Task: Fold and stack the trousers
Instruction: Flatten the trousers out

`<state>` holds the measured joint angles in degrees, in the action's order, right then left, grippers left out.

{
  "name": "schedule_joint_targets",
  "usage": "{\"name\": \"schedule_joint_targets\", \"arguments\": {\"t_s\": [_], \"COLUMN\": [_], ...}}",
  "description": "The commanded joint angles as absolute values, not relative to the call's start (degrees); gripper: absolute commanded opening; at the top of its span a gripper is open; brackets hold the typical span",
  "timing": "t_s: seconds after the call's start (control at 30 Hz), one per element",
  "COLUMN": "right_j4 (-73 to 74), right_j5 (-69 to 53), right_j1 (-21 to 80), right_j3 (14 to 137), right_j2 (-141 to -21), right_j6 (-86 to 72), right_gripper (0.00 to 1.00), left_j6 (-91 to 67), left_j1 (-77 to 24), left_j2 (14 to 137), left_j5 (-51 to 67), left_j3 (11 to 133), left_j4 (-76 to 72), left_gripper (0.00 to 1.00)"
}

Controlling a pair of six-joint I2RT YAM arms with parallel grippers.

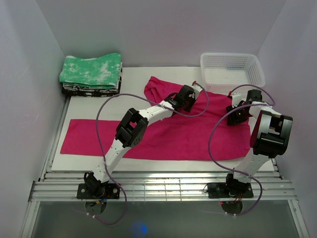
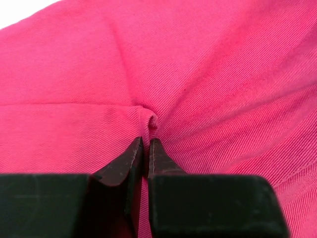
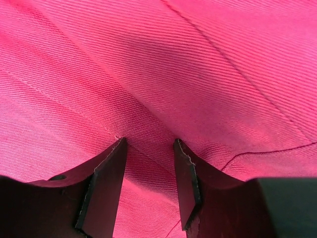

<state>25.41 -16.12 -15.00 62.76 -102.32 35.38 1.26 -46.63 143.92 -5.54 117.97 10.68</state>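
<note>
Nearest to me, the trousers point(image 1: 198, 141) lay spread on the white table point(image 1: 99, 106). One long leg ran far out to the left, nearer to me than the left claw point(image 2: 147, 143). That claw was down on the upper part of the garment. In its wrist view the two fingers stood almost together, with a small pucker of pink cloth pinched at their tips, so I judged it clamped on the trousers.

The right claw point(image 3: 148, 144) was well to the right of it, at the right end of the garment. Its fingers stood apart, with the cloth close under them and between them, but not gripped.

Beyond the left claw and a little to its left, the other part of the trousers lay bunched toward the back of the table. Just behind the right claw stood a white basket point(image 1: 230, 54). Far to the left of the left claw lay a folded green-and-white cloth point(image 1: 91, 69) on a dark pile.

I took the step in hand to be the taking of hold for the first fold, and it was half done. The next move, as I judged it, called for the right claw to stay where it was. Meanwhile the left claw should stay low and drag its cloth toward the back. The left pinch looked thin, so a quick pull could let it slip.
</note>
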Motion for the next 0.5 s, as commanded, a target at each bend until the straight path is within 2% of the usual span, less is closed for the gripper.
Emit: {"name": "schedule_joint_targets", "arguments": {"t_s": [0.0,0.2,0.27,0.47], "right_j4": [25.3,25.2,25.1,25.0], "right_j5": [-7.0,-6.9,-6.8,-6.2], "right_j1": [-15.7,-15.6,-15.6,-15.6], "right_j3": [60.0,60.4,60.4,60.2], "right_j2": [-104.2,-104.7,-104.8,-104.7], "right_j6": [39.1,39.1,39.1,39.7], "right_gripper": [0.48,0.48,0.48,0.48], "left_j6": [1.9,3.0,3.5,6.0], "left_j1": [-43.1,-39.3,-38.3,-34.5], "left_j2": [135.0,129.3,128.2,122.4], "left_j5": [-8.1,-5.4,-4.1,-4.1], "left_j3": [117.8,119.2,119.9,120.2], "left_j4": [13.4,15.8,17.1,18.2], "left_gripper": [0.05,0.04,0.0,0.0]}}
